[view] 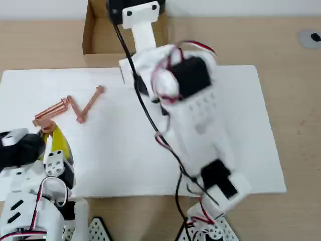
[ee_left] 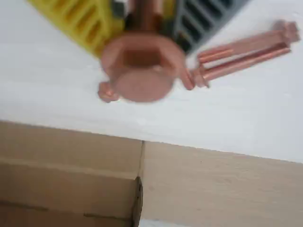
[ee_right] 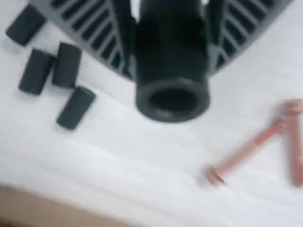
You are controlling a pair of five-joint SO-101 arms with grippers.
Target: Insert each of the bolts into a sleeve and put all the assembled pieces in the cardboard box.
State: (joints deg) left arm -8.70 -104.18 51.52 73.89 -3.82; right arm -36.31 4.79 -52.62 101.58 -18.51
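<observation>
High view: left gripper (view: 50,134) at near-left edge of white mat (view: 110,150), clamped on copper bolt (view: 45,124). Loose bolts (view: 89,104) lie on mat just beyond. Cardboard box (view: 93,40) on table (view: 291,75) past mat's far edge. Right arm (view: 200,120) stretched over mat centre.

Left wrist view: yellow and grey fingers (ee_left: 80,23) tight on copper bolt (ee_left: 142,66), head toward camera; two loose bolts (ee_left: 241,49) side by side nearby.

Right wrist view: right gripper (ee_right: 173,28) clamped on black sleeve (ee_right: 173,90), open end toward camera. Four loose sleeves (ee_right: 66,64) on mat.
</observation>
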